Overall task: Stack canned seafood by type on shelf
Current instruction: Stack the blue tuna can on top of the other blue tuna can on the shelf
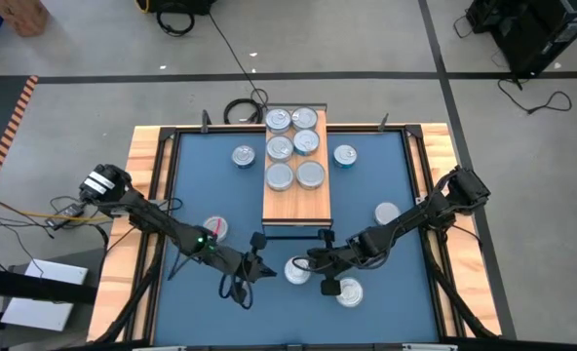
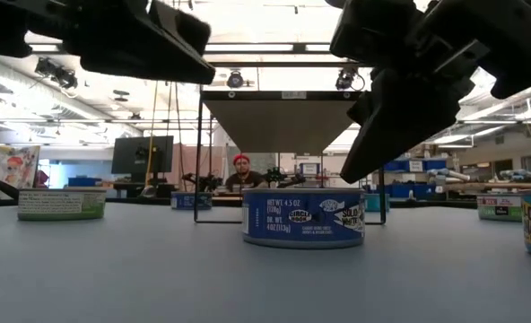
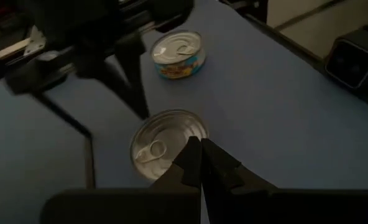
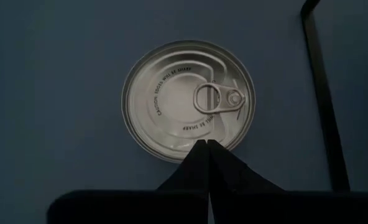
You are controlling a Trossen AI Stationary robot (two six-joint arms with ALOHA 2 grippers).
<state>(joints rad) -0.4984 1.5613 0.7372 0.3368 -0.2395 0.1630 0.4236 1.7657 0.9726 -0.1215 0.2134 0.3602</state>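
Wood-grain shelf (image 1: 298, 200): long axis runs front-to-back, six tins on its far half | tin (image 1: 297, 271) lies flat, lid up, just before shelf's near end | left gripper (image 1: 269, 272) and right gripper (image 1: 311, 260) flank it, fingers pressed together, empty.

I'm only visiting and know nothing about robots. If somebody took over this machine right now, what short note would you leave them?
Left gripper: shut, holding nothing, low over the mat beside a loose tin.
Right gripper: shut, holding nothing, just on the other side of that same tin.
Shelf: six tins already on top, toward its far end.
Still on the blue mat: six tins, two near the grippers, four spread to either side of the shelf.
Left to do: move those six onto the shelf, sorted by type. Labels mostly can't be read from above.
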